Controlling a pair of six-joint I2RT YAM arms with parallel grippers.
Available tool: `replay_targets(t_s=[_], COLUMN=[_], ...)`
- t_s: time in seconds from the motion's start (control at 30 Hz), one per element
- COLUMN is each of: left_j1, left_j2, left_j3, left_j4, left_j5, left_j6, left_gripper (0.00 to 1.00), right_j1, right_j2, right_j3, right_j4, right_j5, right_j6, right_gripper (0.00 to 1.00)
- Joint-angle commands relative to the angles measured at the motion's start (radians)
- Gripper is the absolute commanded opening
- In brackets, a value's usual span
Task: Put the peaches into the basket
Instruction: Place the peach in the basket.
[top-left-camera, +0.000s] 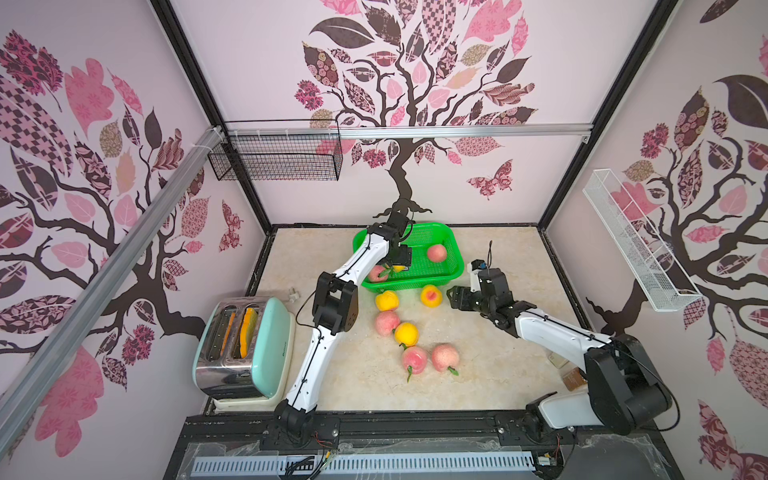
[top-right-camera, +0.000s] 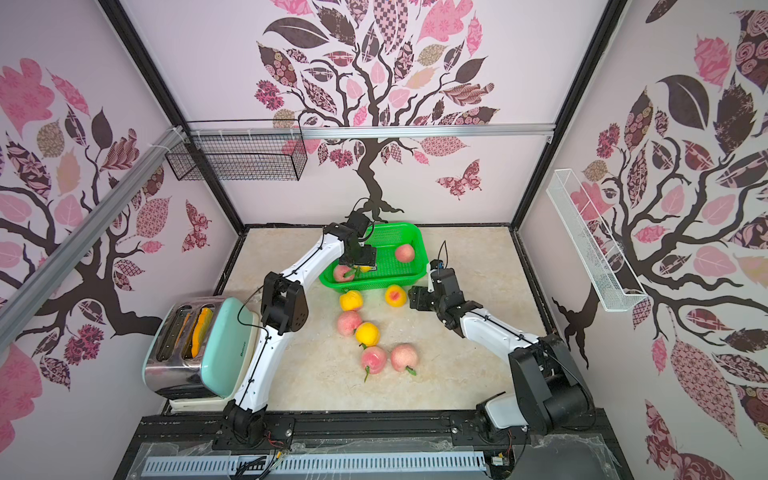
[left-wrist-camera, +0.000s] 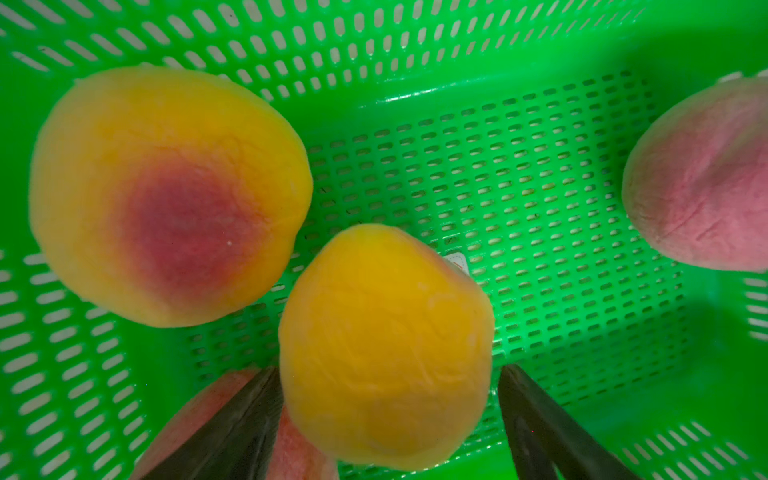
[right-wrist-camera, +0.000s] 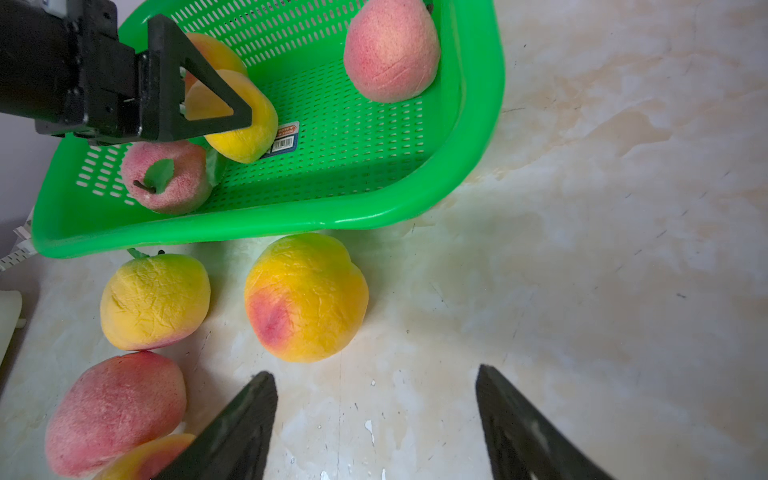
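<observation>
Left gripper is in the basket, near-left part. Its fingers bracket a yellow peach. A green sliver shows on one side, so released, not clamped. Can't tell if it rests on the floor. In both top views the wrist mostly hides it and the red-spotted peach. Also inside are the stemmed pink peach and the far pink peach. Six loose peaches lie on the surface, near side. Right gripper is spread and empty.
</observation>
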Motion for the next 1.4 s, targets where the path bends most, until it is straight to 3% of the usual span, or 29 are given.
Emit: replay_targets(t_s=[0.0,0.2,0.93,1.2,1.37], left_j1=[-0.001,-0.001,-0.001,-0.001,0.000], left_j2=[0.009,-0.027,-0.194,-0.283,-0.398], left_j3=[-0.001,-0.058,-0.103,-0.215,-0.380], left_j4=[0.003,0.050,0.098,0.154,0.216], left_j5=[0.021,0.033,0.048,0.074,0.087], left_j6=[0.012,0.002,0.017,-0.001,-0.009], left_gripper=[0.87,0.92,0.92,0.91,0.91], right_j1=[0.008,0.007,0.009,0.009,0.009], right_j2=[-0.012,-0.015,-0.010,0.029,0.032], right_j3=[0.023,0.024,0.024,0.049,0.052], right_j4=[-0.001,-0.002,-0.003,-0.018,-0.022], right_j5=[-0.002,-0.001,-0.003,-0.029,-0.029], right_j6=[-0.006,-0.006,-0.006,-0.010,-0.013], right_gripper=[0.78,0.78,0.78,0.78,0.78])
